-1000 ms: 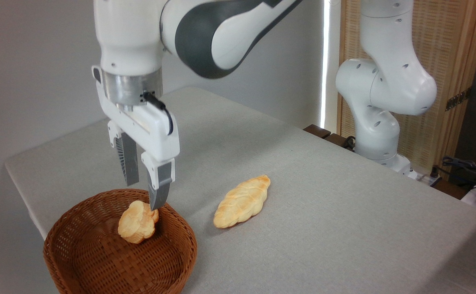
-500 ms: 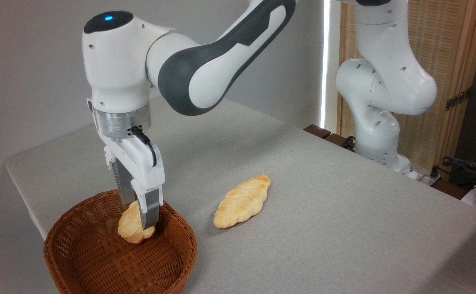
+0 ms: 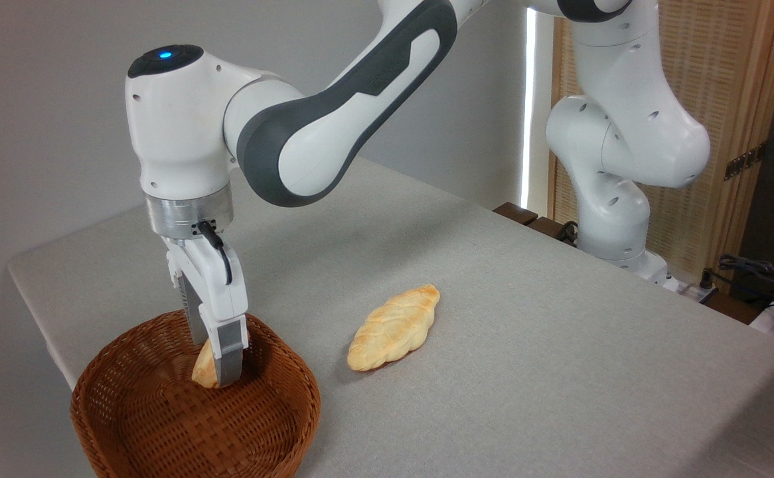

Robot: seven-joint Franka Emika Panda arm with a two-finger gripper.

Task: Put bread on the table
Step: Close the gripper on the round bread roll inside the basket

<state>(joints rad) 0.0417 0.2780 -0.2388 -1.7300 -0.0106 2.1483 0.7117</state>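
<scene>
We see the small golden-tan bun [image 3: 204, 365] standing on edge inside the brown woven wicker basket [image 3: 161, 425], long axis roughly vertical, basket wall ringing it. The white two-finger gripper [image 3: 218, 368] is wide open around the bun. A pale braided loaf [image 3: 393, 327] lies well apart on the light grey table [image 3: 526, 332].

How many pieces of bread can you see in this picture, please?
2: a small bun in the basket, partly hidden behind the claw, and a braided loaf on the table.

- Arm [image 3: 334, 119]: reaches from its base at the right, wrist vertical above the wicker basket [image 3: 161, 425].
- Gripper [image 3: 218, 362]: points down inside the basket, fingers open around the bread [image 3: 204, 368].
</scene>
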